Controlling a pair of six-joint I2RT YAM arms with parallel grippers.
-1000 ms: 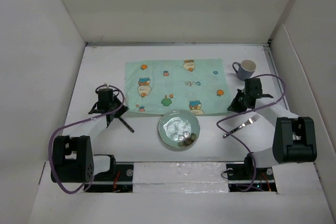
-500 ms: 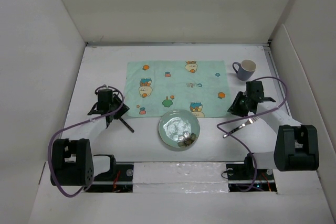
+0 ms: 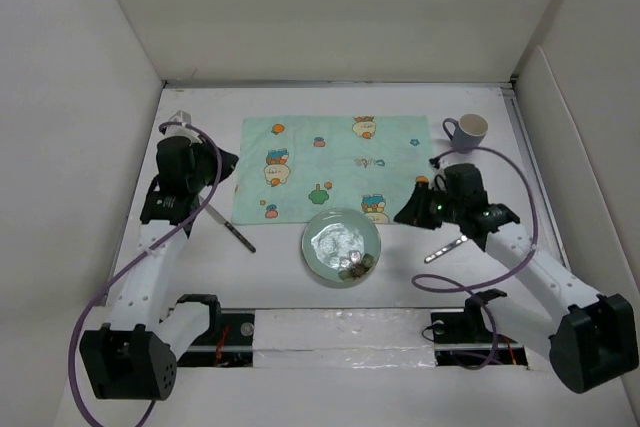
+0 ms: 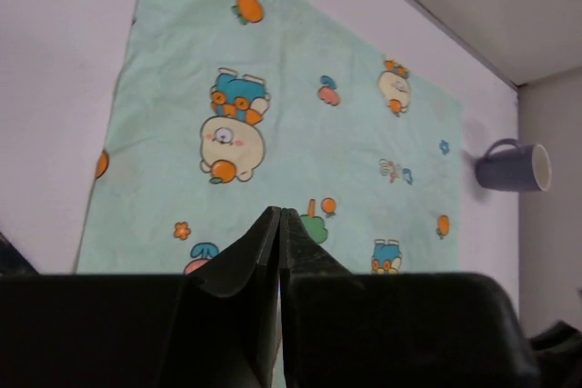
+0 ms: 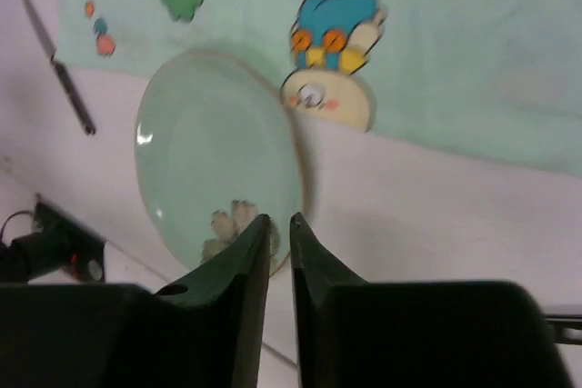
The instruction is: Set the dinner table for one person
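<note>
Dinner table (image 3: 320,99) spreads under both arms, walled on three sides. A mint cloth (image 3: 335,162) lies flat mid-table with the plate (image 3: 341,247) overlapping its near edge, knife (image 3: 230,232) to the left, fork (image 3: 447,249) to the right, and mug (image 3: 467,131) beyond the cloth's far right corner. Left gripper (image 4: 279,215) is clenched on nothing, off the cloth's left edge; right gripper (image 5: 280,220) is barely parted and empty, hovering by the plate's right rim. Risk: so slim a gap may miss the rim and shove the glossy plate, rucking the cloth, and the right forearm, just beside the fork, could sweep it.
</note>
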